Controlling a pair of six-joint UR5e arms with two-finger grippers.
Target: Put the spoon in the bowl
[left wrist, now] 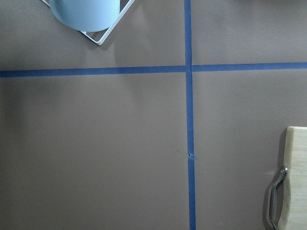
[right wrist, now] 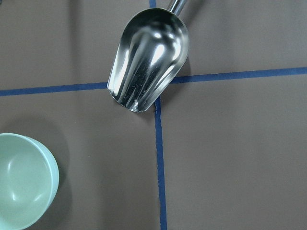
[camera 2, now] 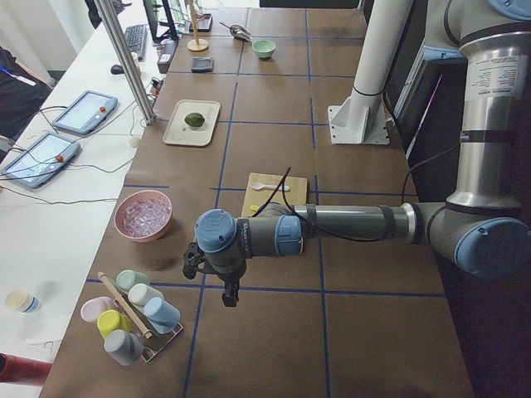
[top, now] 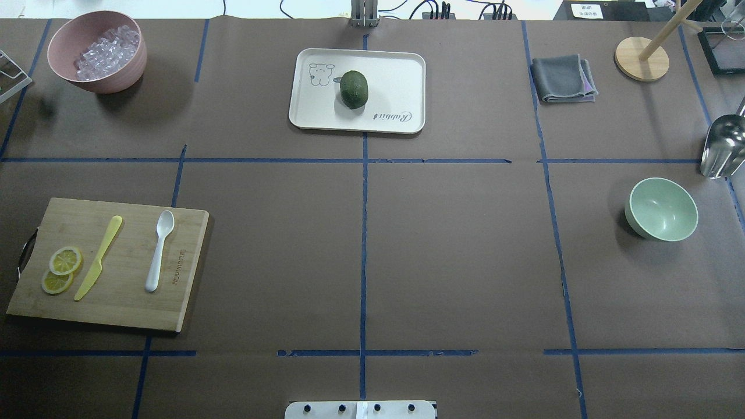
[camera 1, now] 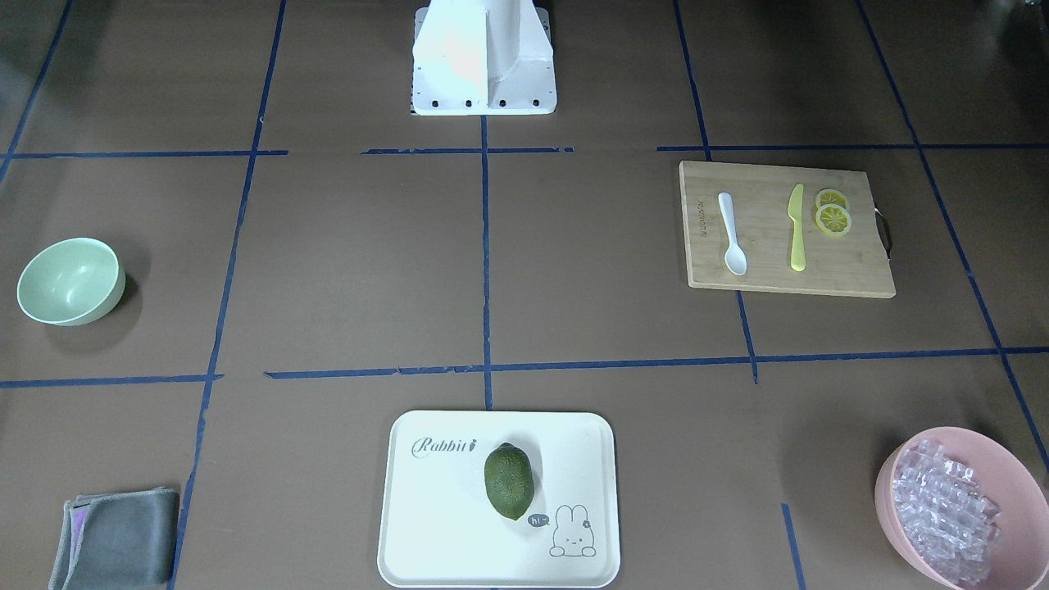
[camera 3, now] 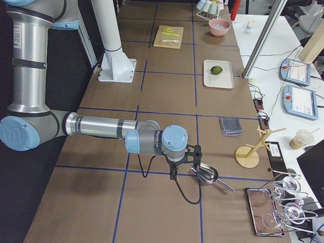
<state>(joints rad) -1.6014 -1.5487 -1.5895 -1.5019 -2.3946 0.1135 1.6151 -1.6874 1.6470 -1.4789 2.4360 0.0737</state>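
Observation:
The white spoon (top: 159,250) lies on a wooden cutting board (top: 122,302) at the table's left, scoop pointing away from the robot; it also shows in the front view (camera 1: 732,233). The mint-green bowl (top: 662,208) stands empty and upright at the table's right, and its rim shows in the right wrist view (right wrist: 21,184). My left gripper (camera 2: 192,264) hovers over the table's left end, beyond the board. My right gripper (camera 3: 195,152) hovers near the bowl's end of the table. Both show only in the side views, and they are open.
A yellow knife (top: 99,258) and lemon slices (top: 61,269) share the board. A pink bowl (top: 116,75) of clear pieces stands far left. A white tray (top: 396,75) holds a green fruit (top: 354,89). A grey cloth (top: 561,78) and a metal scoop (right wrist: 148,57) lie right. A cup rack (camera 2: 133,311) stands on the left end.

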